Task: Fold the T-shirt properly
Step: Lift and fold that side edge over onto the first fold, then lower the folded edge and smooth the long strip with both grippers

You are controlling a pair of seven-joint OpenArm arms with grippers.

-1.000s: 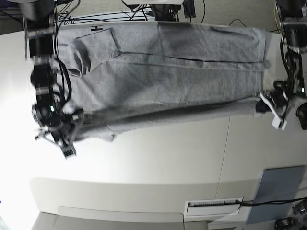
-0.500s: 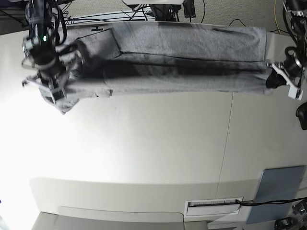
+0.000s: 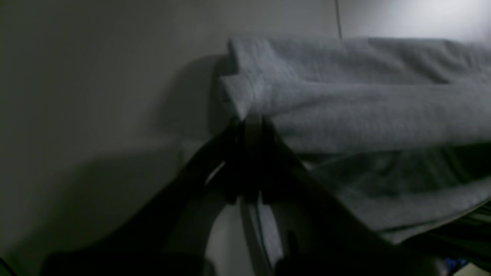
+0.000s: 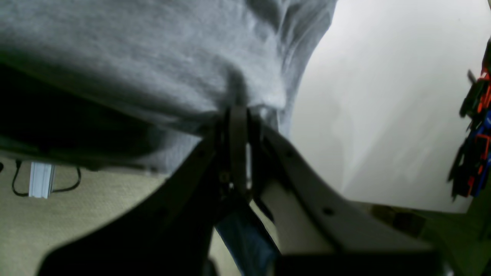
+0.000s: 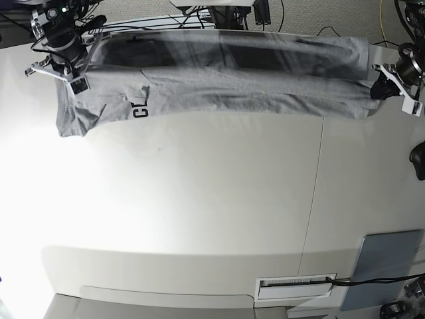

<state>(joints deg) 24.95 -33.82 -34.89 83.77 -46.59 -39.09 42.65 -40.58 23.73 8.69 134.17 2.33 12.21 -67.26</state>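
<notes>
The T-shirt point(image 5: 226, 76) is stretching as a long grey band along the far edge of the table point(image 5: 219, 199), held at both ends and hanging slack between them, with its lower fold trailing onto the tabletop. Black letters are showing on the cloth near the shirt's end on the base view's left, where a sleeve or corner is drooping down onto the table. Much of the cloth is blurring in the base view, so its exact folds cannot be told. The right gripper point(image 5: 66, 73) is pinching that end of the shirt; in the right wrist view its jaws are pressing together on a bunched fold of grey cloth point(image 4: 172, 61), and the gripper point(image 4: 238, 115) is sitting just under the fabric with the pale table beyond. The left gripper point(image 5: 388, 83) is holding the shirt's other end, at the base view's right; in the left wrist view the gripper point(image 3: 251, 122) is clamping a corner of the shirt point(image 3: 345, 99), whose layers are hanging beside it above the table. Well away from the shirt, at the table's near edge on the base view's right, a grey-blue pad point(image 5: 385, 269) is lying flat, and just beside it a white slotted panel point(image 5: 295, 287) is sitting in the table's front edge. Behind the shirt, past the far edge, dark cables point(image 5: 166, 16) are trailing.
</notes>
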